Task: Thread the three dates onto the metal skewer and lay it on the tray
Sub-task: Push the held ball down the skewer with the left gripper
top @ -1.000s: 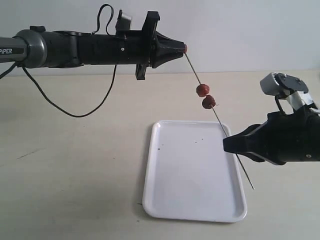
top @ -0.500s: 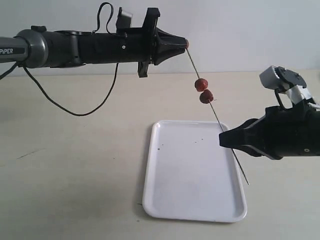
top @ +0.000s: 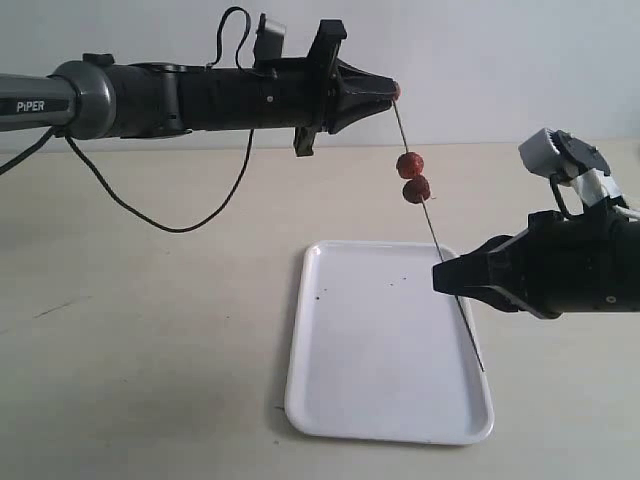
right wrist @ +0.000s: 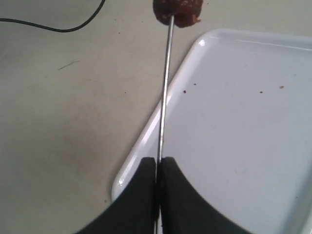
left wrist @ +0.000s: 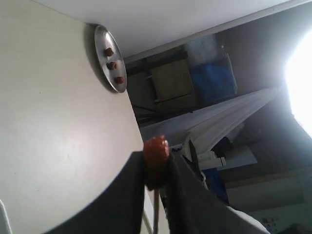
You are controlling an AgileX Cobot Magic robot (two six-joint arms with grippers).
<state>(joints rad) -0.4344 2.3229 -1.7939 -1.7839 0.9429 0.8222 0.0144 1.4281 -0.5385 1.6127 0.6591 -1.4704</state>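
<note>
Over the two-o'clock corner of the tray point(top: 370, 350) the metal skewer point(right wrist: 165, 87) slants from eleven to five o'clock, pinched by the closed right gripper point(right wrist: 158, 171). An upper date point(top: 409, 164) and a lower date point(top: 416, 189) are threaded; the left gripper point(top: 388, 94) clamps the third date point(left wrist: 156, 148) at the skewer's top end. Whether it is pierced is hidden. Laying down is left. The right wrist view crops the lower date.

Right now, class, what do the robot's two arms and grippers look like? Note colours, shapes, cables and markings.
The left arm is a black tube with a grey collar lettered PIPER and a loose black cable. The right arm is black with a white-and-grey module on top. The left gripper and right gripper are black, tapering wedges.
</note>
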